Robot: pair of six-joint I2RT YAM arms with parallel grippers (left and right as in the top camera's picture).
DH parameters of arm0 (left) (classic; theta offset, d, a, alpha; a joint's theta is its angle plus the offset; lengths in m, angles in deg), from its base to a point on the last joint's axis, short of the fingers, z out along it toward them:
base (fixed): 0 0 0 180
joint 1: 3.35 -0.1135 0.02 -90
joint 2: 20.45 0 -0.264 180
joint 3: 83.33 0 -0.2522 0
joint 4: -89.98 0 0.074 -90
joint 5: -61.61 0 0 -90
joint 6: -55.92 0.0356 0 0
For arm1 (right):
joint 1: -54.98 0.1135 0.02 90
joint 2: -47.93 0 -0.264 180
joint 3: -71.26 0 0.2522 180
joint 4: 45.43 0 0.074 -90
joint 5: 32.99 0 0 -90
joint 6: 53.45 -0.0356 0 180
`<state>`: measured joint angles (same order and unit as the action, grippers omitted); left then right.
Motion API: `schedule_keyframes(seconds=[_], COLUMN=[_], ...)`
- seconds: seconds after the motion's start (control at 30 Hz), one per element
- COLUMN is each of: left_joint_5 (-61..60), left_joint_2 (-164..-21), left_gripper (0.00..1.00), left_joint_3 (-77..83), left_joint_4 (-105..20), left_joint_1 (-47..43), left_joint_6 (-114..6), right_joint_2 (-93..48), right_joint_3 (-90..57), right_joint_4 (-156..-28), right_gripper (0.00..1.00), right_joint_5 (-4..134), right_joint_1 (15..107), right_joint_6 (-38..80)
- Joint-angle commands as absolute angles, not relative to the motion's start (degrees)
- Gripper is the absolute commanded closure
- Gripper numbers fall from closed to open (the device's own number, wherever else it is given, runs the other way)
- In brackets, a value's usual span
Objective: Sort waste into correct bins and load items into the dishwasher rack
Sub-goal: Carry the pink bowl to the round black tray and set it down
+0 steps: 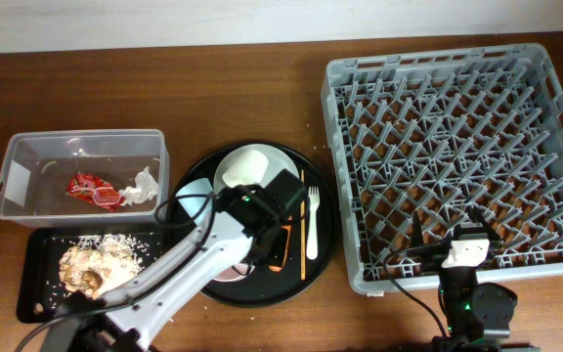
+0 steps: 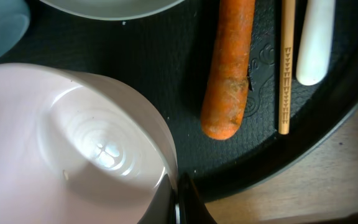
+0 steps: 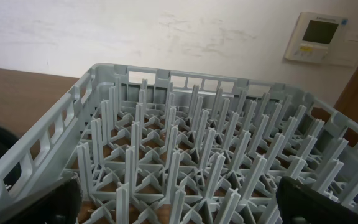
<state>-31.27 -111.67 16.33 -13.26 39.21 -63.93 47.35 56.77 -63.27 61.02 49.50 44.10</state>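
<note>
Your left gripper [image 2: 182, 202]: two dark fingertips show, hard against rim of white cup [image 2: 73, 143]. Pinching rim or just beside it, cannot tell. Carrot [image 2: 229, 74] lies near on round black tray [image 2: 328, 143], beside chopstick [image 2: 284, 62] and fork handle [image 2: 312, 43]. It is the only waste outside bins, so probably next pick. Your right gripper [image 3: 194, 208] is spread wide, parked at near wall of rack [image 3: 166, 81], likely waiting for dishes. Wrapper [image 1: 93, 189] and tissue [image 1: 143, 186] sit in clear tub [image 1: 27, 156], scraps [image 1: 91, 259] in shallow black tray [image 1: 37, 293].
</note>
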Motion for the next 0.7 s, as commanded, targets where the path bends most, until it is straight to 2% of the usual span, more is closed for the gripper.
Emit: schedule_keyframes(seconds=[0.0,0.37,0.4,0.43,0.53,0.67], left_joint_5=[-33.0,-33.8,-33.8,-33.8,-33.8,-33.8], left_joint_2=[-113.7,-113.9,-113.9,-113.9,-113.9,-113.9], left_gripper=[1.0,1.0,0.96,0.86,0.71,0.69], left_joint_3=[16.6,22.9,22.9,22.9,22.3,17.1], left_joint_4=[-14.0,-20.6,-20.8,-20.8,-20.7,-18.1], left_joint_1=[39.8,39.8,39.8,39.8,39.8,39.7], left_joint_6=[-64.7,-66.4,-66.4,-66.4,-66.4,-65.8], right_joint_2=[47.7,47.7,47.7,47.7,47.7,47.7], right_joint_3=[57.2,57.2,57.2,57.2,57.2,57.2], right_joint_4=[-63.3,-63.3,-63.3,-63.3,-63.4,-63.3], right_gripper=[0.01,0.01,0.01,0.01,0.01,0.01], right_joint_5=[60.9,60.9,60.9,60.9,60.9,60.9], right_joint_1=[49.7,49.7,49.7,49.7,49.7,49.7], right_joint_6=[44.1,44.1,44.0,44.0,44.0,44.0])
